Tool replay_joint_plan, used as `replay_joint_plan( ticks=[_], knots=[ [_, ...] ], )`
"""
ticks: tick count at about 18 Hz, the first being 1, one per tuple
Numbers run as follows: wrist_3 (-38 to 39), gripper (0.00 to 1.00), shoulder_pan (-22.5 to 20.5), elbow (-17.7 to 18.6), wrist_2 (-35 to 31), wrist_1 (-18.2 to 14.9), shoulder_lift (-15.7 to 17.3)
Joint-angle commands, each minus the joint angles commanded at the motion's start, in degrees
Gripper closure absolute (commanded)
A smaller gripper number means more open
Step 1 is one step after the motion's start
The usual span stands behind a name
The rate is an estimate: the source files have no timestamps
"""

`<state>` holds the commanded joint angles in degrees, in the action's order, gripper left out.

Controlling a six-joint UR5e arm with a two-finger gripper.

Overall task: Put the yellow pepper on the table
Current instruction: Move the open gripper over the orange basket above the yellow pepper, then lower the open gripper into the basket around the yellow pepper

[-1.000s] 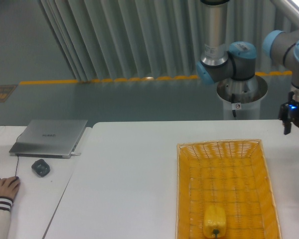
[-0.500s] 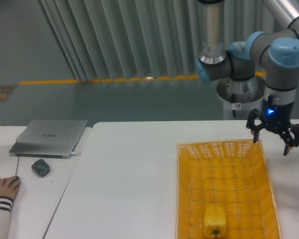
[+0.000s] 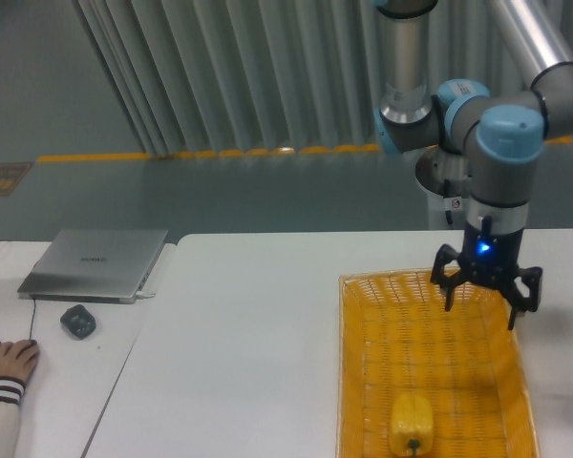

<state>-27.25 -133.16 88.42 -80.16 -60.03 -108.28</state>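
The yellow pepper [image 3: 411, 426] lies in the woven basket [image 3: 355, 382], at the end of the basket nearest the camera, with its dark stem turned toward you; it has to be lifted out before it can go on the table [image 3: 239, 334], whose bare white top spreads to the left of the basket. The gripper [image 3: 485, 303] hangs over the far end of the basket, well apart from the pepper, pointing down at a slight tilt so that it can descend between the basket's walls. Its jaws stand wide apart and hold nothing, a spread that looks ample to straddle the pepper's lobes. Judge the step as the approach: your arm needs to travel along the basket toward the pepper and then lower. Watch the basket's rim, since a low sweep could catch the weave and drag the basket. Beyond the basket's left side, on a separate desk, sit a laptop [image 3: 95, 263], a mouse [image 3: 78, 321], and a person's hand [image 3: 10, 361].
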Motion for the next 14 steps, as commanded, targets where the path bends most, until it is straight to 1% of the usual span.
replay_joint_plan(
  ticks=[2,7,10,14],
  knots=[
    [0.26,0.0,0.88,-0.44,0.0,0.26,-0.97],
    [1.75,0.0,2.46,-1.58,-0.09,3.69,-4.31],
    [3.16,0.0,2.56,-2.37,-0.09,5.18,-5.98],
    [3.17,0.0,2.82,-2.99,-0.09,5.71,-7.12]
  ],
)
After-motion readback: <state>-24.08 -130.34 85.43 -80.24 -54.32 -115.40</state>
